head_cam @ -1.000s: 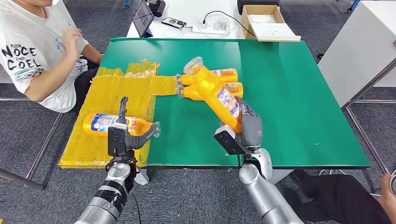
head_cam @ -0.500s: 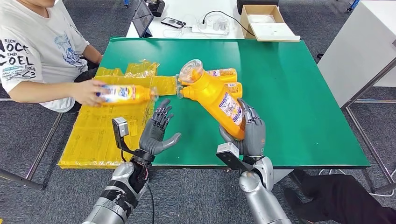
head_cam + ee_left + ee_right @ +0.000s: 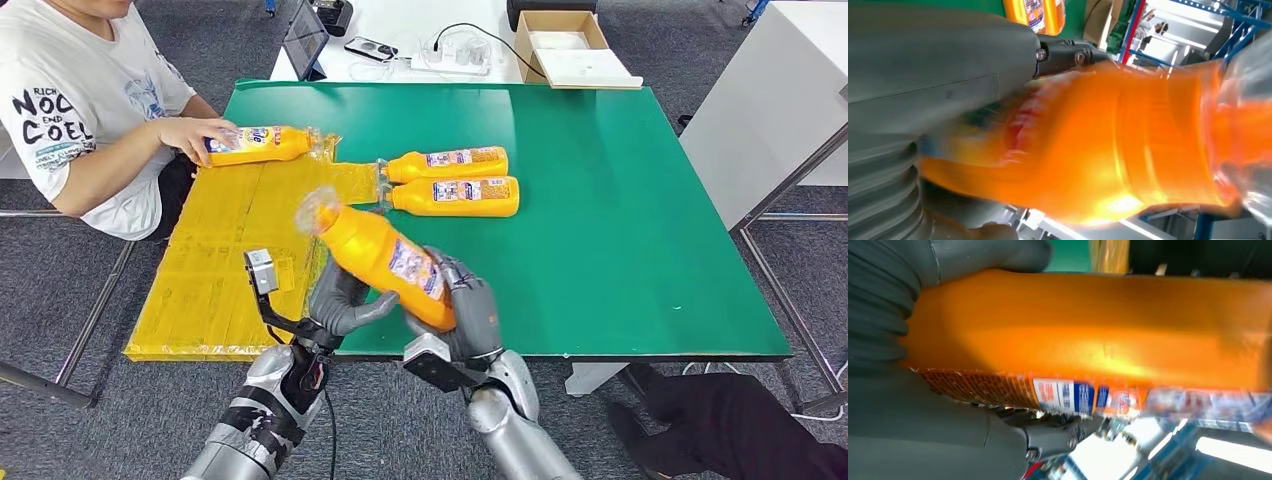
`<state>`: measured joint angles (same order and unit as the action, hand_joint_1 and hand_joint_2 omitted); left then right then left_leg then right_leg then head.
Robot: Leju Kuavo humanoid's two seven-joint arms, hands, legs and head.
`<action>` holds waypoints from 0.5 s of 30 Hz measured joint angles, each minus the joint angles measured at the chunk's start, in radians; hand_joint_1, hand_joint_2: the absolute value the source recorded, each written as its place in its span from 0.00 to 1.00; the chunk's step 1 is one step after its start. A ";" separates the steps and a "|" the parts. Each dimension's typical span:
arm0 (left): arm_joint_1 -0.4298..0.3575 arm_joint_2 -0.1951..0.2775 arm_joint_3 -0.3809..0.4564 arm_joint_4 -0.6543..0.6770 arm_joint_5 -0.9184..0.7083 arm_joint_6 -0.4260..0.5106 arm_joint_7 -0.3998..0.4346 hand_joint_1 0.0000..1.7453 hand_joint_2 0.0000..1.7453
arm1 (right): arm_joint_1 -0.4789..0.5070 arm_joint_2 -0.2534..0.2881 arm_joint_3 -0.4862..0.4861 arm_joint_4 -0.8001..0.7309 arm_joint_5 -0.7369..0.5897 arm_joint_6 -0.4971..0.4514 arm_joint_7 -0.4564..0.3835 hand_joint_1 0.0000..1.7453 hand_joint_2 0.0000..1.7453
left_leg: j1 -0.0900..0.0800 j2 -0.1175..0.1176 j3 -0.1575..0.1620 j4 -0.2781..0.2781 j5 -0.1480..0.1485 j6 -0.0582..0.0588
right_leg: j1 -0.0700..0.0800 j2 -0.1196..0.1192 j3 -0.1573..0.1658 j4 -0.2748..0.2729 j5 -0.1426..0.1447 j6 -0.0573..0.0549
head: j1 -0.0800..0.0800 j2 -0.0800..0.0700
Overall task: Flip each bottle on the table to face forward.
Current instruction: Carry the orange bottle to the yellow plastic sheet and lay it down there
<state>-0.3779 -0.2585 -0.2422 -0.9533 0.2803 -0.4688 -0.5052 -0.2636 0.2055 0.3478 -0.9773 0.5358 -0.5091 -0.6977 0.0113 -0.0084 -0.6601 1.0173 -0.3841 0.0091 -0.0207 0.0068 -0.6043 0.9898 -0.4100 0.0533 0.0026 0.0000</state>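
Two orange bottles (image 3: 447, 159) lie side by side on the green counter (image 3: 620, 220), labels up, caps toward the yellow sheet (image 3: 240, 250). From the head view, the right hand (image 3: 468, 318) has its fingers wrapped around the base of a third bottle (image 3: 377, 256), tilted in the air above the counter's near edge with its cap up and to the left. The left hand (image 3: 338, 300) sits right under it, fingers open and extended beneath it. A person's hand (image 3: 195, 135) rests on another bottle (image 3: 262, 144) over on the sheet.

Left wrist view: blurry orange bottle body (image 3: 1128, 145) pressed close to the hand.

Right wrist view: fingers (image 3: 998, 260) closed over the bottle (image 3: 1088, 330), label showing.
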 joint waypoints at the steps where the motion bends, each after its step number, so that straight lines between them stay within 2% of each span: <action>1: 0.000 -0.001 -0.003 0.000 -0.001 0.003 0.000 0.00 1.00 | -0.002 0.008 0.013 0.017 0.003 0.002 0.000 1.00 1.00 | 0.000 0.000 0.000 0.000 0.000 0.000 | 0.000 0.000 0.000 0.000 0.000 0.000 | 0.000 0.000; 14: 0.000 0.000 -0.005 0.015 0.006 0.016 -0.008 0.00 1.00 | -0.054 0.044 0.098 0.160 0.054 0.034 0.009 1.00 1.00 | 0.000 0.000 0.000 0.000 0.000 0.000 | 0.000 0.000 -0.001 0.000 0.000 0.000 | 0.000 0.000; 15: 0.001 0.002 -0.004 0.019 0.009 0.015 -0.008 0.02 1.00 | -0.061 0.045 0.106 0.175 0.056 0.036 0.012 1.00 1.00 | 0.000 0.000 0.000 0.000 0.000 0.000 | 0.000 0.000 -0.001 0.000 0.000 0.000 | 0.000 0.000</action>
<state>-0.3770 -0.2566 -0.2460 -0.9340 0.2897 -0.4536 -0.5127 -0.3242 0.2502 0.4534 -0.8025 0.5921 -0.4734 -0.6862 0.0113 -0.0082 -0.6602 1.0173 -0.3841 0.0091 -0.0208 0.0069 -0.6052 0.9898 -0.4100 0.0532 0.0025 0.0000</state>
